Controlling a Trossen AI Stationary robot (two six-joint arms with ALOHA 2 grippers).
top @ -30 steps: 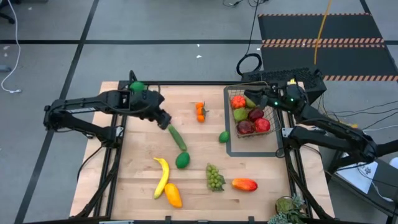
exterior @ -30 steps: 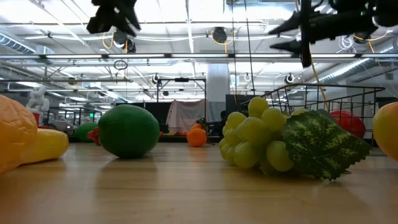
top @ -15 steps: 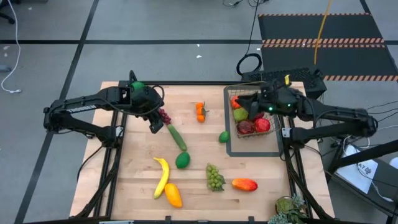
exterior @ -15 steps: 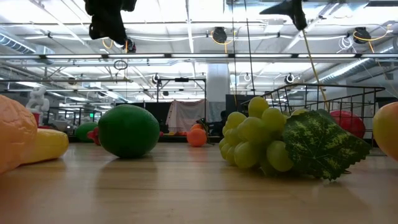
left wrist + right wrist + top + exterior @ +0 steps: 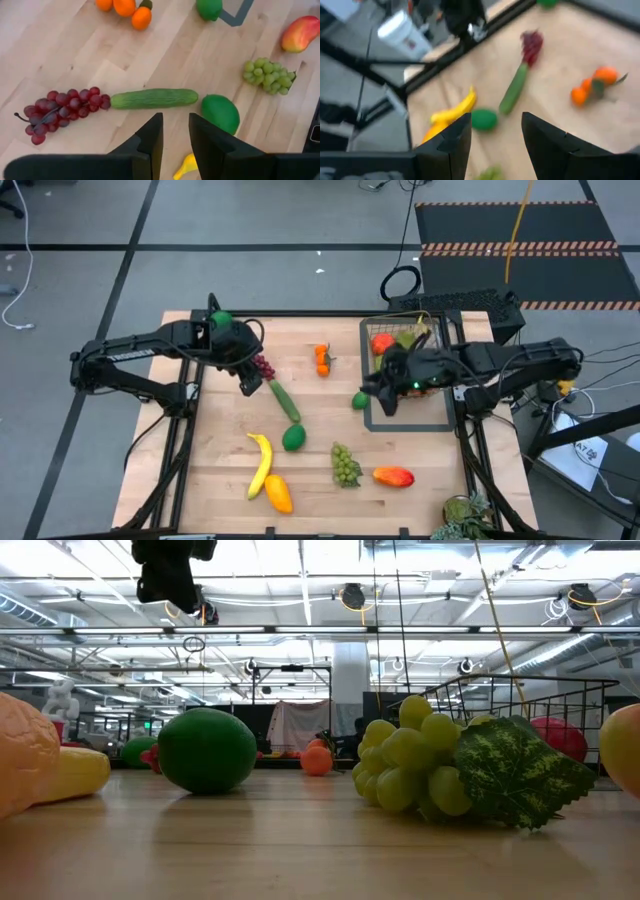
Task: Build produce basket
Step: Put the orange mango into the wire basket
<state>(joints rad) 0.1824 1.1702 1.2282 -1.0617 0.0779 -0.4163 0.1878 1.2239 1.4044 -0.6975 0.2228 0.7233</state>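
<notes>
Your left claw (image 5: 175, 137) hovers above the cucumber (image 5: 154, 98) and purple grapes (image 5: 62, 105), empty, fingers slightly parted, your right claw (image 5: 492, 132) reaches over the basket's (image 5: 430, 332) near edge, released, holding nothing

Your right gripper (image 5: 372, 392) swings over the basket (image 5: 408, 365) toward seven o'clock; your left gripper (image 5: 247, 383) uncovers the purple grapes (image 5: 264, 367).

One banana (image 5: 261, 463), one cucumber (image 5: 285, 401), three limes (image 5: 293, 438), two grape bunches (image 5: 346, 466), one mango (image 5: 393, 476), one orange cluster (image 5: 322, 359), one wire basket (image 5: 440, 332), two grippers (image 5: 249, 379).
</notes>
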